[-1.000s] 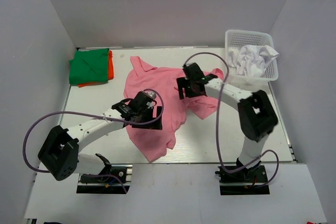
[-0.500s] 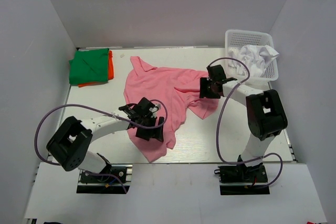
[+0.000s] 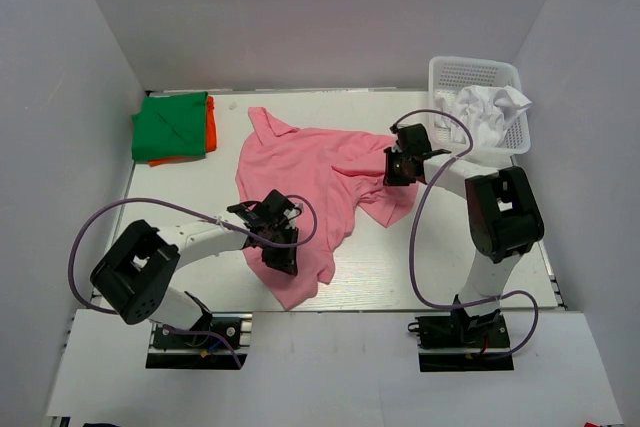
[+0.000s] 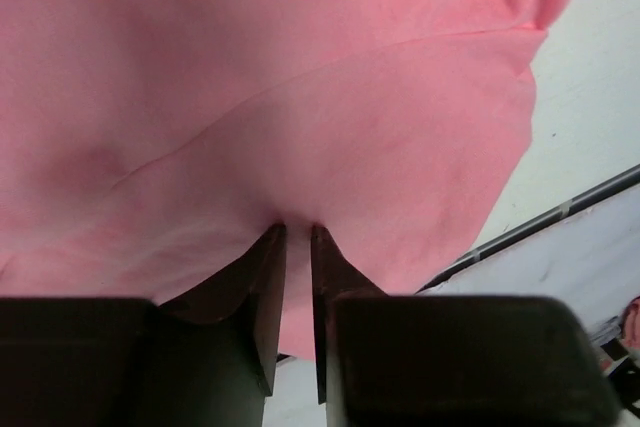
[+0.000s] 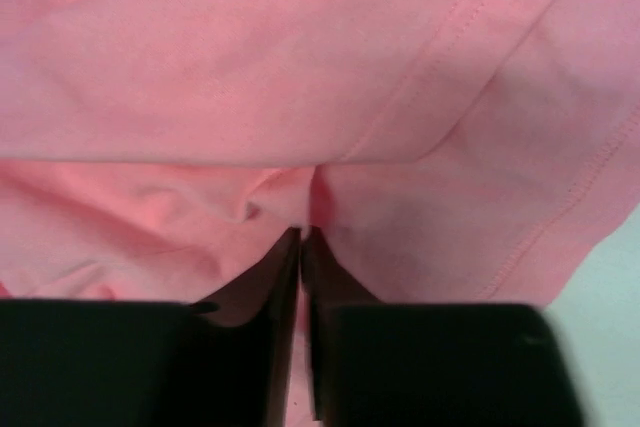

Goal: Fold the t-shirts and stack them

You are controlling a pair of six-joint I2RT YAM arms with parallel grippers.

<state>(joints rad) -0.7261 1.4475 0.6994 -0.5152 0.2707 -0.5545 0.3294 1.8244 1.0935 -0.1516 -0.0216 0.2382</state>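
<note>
A pink t-shirt [image 3: 310, 172] lies spread and rumpled in the middle of the white table [image 3: 180, 192]. My left gripper [image 3: 282, 252] is down on its lower left part. In the left wrist view its jaws [image 4: 298, 229] stand close together with a ridge of pink cloth [image 4: 300, 97] pinched at their tips. My right gripper [image 3: 398, 169] rests on the shirt's right edge, by the sleeve. In the right wrist view it [image 5: 302, 232] is shut on a small fold of the pink cloth [image 5: 300, 67]. A folded green t-shirt [image 3: 172, 125] lies on an orange one [image 3: 211, 127] at the back left.
A white plastic basket [image 3: 480, 72] at the back right holds a crumpled white t-shirt [image 3: 485, 112]. The table's near edge [image 4: 560, 212] runs close to the shirt's lower hem. White walls enclose the table on three sides.
Both grippers moved outward across the pink shirt, the left toward the lower hem and the right toward the right edge. Both then came down and closed on cloth.
</note>
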